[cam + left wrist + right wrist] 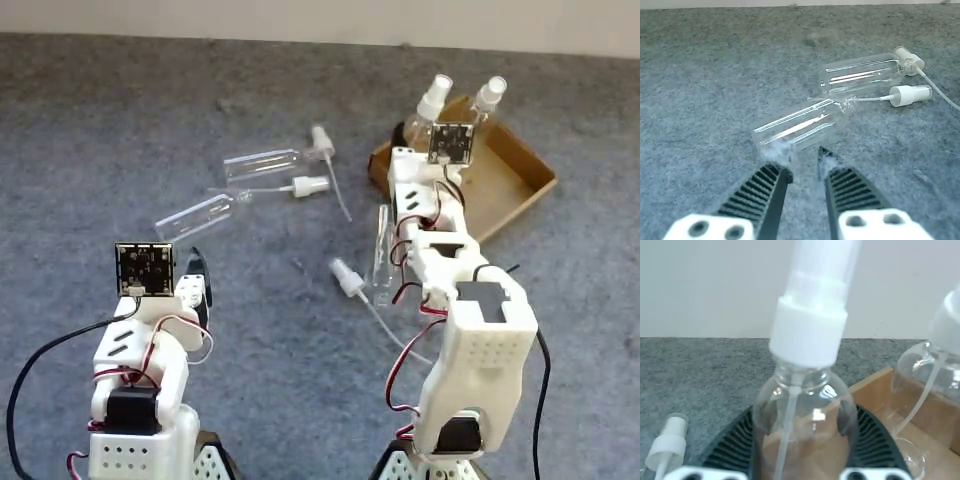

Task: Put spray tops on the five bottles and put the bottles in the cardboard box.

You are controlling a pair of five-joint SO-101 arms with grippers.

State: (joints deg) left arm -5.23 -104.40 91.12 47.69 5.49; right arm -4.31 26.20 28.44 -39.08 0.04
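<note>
My right gripper [805, 435] is shut on a clear bottle [802, 405] that stands upright with a white spray top [810, 332] on it, at the far left side of the cardboard box [520, 185]. A second capped bottle [935, 370] stands beside it inside the box. My left gripper [802, 162] is open just above the carpet, its tips right behind the base of a lying capless bottle [800, 125]. Beyond that lies another bottle [860, 75] with a spray top [908, 59] at its neck, and a loose spray top [910, 95].
A third empty bottle [382, 245] lies along my right arm, with a loose spray top [348, 277] and its long tube beside it. Grey carpet [120, 130] covers the table. The box's low wall [875, 385] rises next to the held bottle.
</note>
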